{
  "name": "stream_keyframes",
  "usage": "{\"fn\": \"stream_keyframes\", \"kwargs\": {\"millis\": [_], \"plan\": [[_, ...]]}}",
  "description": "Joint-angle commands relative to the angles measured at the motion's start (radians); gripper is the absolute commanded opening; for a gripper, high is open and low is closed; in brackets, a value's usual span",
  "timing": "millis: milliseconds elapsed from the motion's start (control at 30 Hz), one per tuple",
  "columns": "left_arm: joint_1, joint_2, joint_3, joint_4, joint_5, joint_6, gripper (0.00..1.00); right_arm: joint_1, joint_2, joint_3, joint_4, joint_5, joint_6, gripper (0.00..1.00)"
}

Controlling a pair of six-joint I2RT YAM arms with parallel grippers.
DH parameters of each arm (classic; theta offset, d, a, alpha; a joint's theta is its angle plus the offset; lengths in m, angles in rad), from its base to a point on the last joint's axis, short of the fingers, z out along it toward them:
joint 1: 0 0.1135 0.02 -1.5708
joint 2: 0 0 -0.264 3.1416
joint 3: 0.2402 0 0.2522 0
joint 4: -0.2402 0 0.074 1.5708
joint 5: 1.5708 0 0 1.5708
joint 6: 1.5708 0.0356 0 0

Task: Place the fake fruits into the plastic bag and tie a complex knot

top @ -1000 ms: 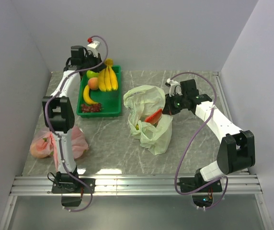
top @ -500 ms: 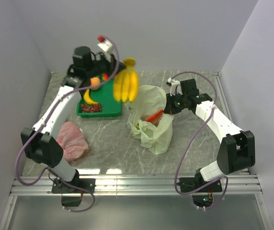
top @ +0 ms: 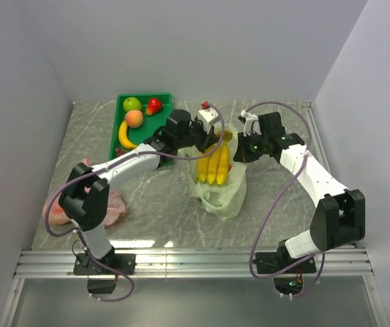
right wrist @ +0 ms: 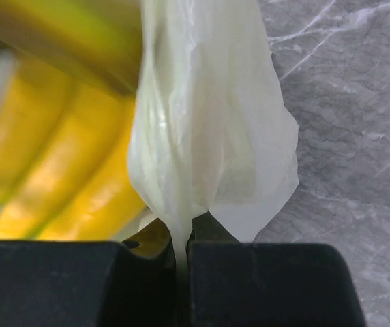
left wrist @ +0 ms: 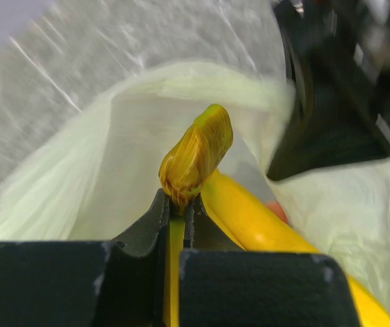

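The left arm has swung across from the far-left tray to the middle of the table, and the banana bunch (top: 214, 163) has come with it, out of the tray and over to the bag.

At the near left a pink bag (top: 116, 204) lies slumped on the grey marbled table (top: 154, 204). Beyond it, at the far left, the green tray (top: 161, 99) holds a green apple (top: 133, 103), a small red fruit (top: 154, 105), a peach (top: 134, 119) and a single banana (top: 125, 136), all glossy and close together.

The left gripper (left wrist: 176, 204) has its jaws pinched tight on the brown-streaked stem of the bunch. The bright yellow bananas hang stem-up from it, fanning downward. Their lower ends seem to sit inside the bag's mouth, though from above I can't be sure how deep.

The plastic bag (top: 226, 194) sits in the middle of the table, to the right of the tray and nearer. It is thin, pale green and see-through, and crumpled into soft folds. Its far rim is lifted and its body sags toward the near side. The wrist view shows its pale film (left wrist: 99, 157) spread behind the stem.

On the right, the right gripper (right wrist: 181, 238) is closed hard on a gathered fold of the bag's edge (right wrist: 208, 136), holding that side up just beside the bananas (right wrist: 52, 157).
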Motion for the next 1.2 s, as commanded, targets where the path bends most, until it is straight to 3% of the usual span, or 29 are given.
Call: {"fn": "stream_keyframes", "kwargs": {"millis": [0,133,167,200,300,367,467,633,733,867,933,1000,1033,1167], "plan": [[-0.035,-0.003,-0.055,0.078,-0.013,0.01,0.0,-0.015,-0.042,0.034,0.006,0.01,0.01,0.0],[-0.035,-0.019,-0.138,0.06,-0.032,0.029,0.0,-0.032,-0.045,0.033,0.011,0.012,0.002,0.0],[-0.035,-0.017,-0.132,0.046,-0.034,0.035,0.05,-0.032,-0.045,0.03,0.009,0.009,-0.005,0.0],[-0.033,-0.017,-0.106,-0.001,-0.031,0.042,0.23,-0.032,-0.045,0.027,0.013,0.007,-0.007,0.0],[-0.017,-0.052,-0.062,-0.055,0.0,0.012,0.55,-0.032,-0.041,0.014,0.011,-0.003,-0.016,0.0],[-0.01,-0.083,-0.023,-0.109,0.012,0.001,0.62,-0.032,-0.039,0.01,0.013,-0.008,-0.024,0.0],[0.011,-0.123,0.06,-0.208,0.023,-0.02,0.63,-0.032,-0.032,0.011,0.011,-0.006,-0.03,0.0],[0.183,-0.164,0.198,-0.23,0.115,-0.172,0.69,-0.032,-0.021,0.017,0.014,-0.016,-0.022,0.0],[0.282,-0.114,0.3,-0.273,0.045,-0.188,0.69,-0.032,-0.013,0.014,0.02,-0.025,-0.015,0.0],[0.402,0.033,0.383,-0.282,-0.077,-0.189,0.77,-0.032,-0.001,0.024,0.023,-0.028,-0.005,0.0],[0.465,0.104,0.471,-0.31,-0.121,-0.224,0.89,-0.032,0.004,0.027,0.022,-0.023,-0.005,0.0],[0.516,0.214,0.573,-0.354,-0.172,-0.253,0.93,-0.032,0.004,0.027,0.023,-0.023,-0.004,0.0],[0.53,0.248,0.606,-0.368,-0.174,-0.257,0.99,-0.032,0.002,0.027,0.025,-0.023,-0.005,0.0],[0.576,0.401,0.695,-0.388,-0.224,-0.27,0.99,-0.032,0.01,0.025,0.022,-0.016,-0.01,0.0]]}}
